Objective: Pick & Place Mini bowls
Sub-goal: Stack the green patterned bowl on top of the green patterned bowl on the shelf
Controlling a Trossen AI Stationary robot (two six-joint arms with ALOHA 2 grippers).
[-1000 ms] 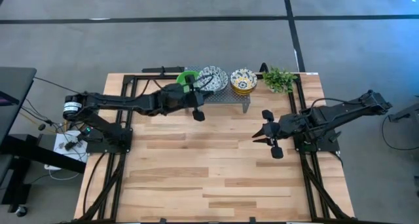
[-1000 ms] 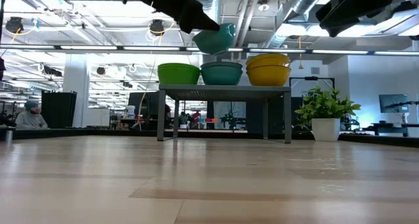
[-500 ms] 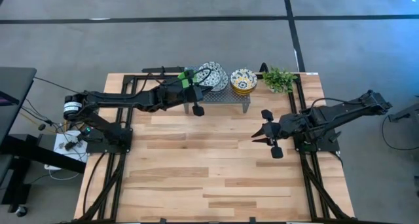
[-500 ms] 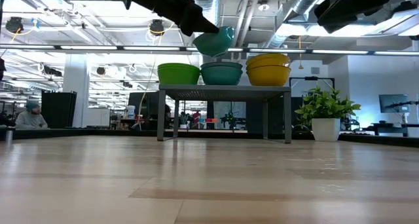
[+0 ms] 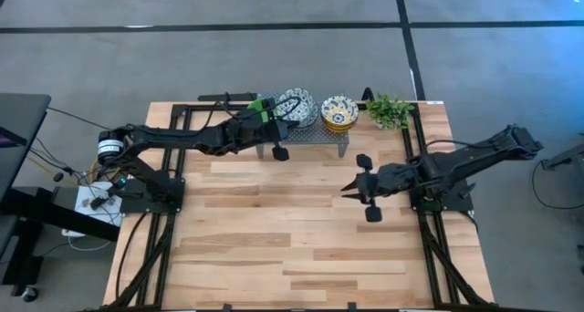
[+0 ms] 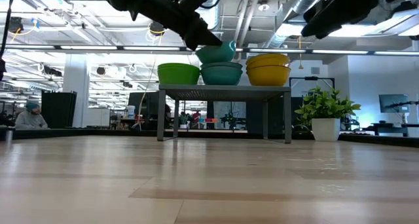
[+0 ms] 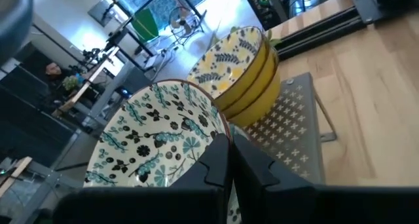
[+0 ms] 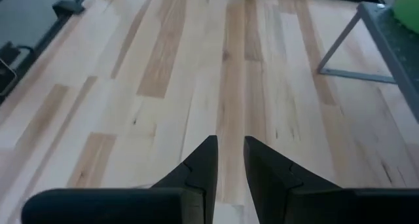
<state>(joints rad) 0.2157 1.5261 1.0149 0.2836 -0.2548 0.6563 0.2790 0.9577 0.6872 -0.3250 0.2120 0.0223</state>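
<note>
Right hand [image 5: 349, 188], fingers slightly parted and empty, has drifted inward above the bare surface [image 5: 274, 248]. Farther back, left hand [image 6: 208, 40] has lowered, clenched on a blue-patterned bowl [image 7: 160, 135] above the rack [image 5: 315, 134].

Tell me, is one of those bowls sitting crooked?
Yes. The blue-patterned bowl is tilted above the middle stack on the rack, because the left claw is pinching its rim. The green and yellow stacks sit level.
</note>
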